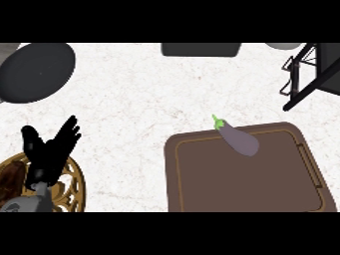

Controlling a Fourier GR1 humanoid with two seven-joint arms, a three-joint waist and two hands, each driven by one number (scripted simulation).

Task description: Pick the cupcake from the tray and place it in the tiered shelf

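Left hand [49, 149] open beside brown tray [202, 189]

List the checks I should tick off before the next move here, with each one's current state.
1. Cupcake on the tray: ok, the dark brown thing on the round gold tray, by the left hand.
2. Tiered shelf in view: ok, at the far right, partly cut off.
3. Left hand free: ok, open and holding nothing, above the gold wire tray.
4. Right hand in view: not ok, it does not show.
5. Free tier in the shelf: cannot tell.
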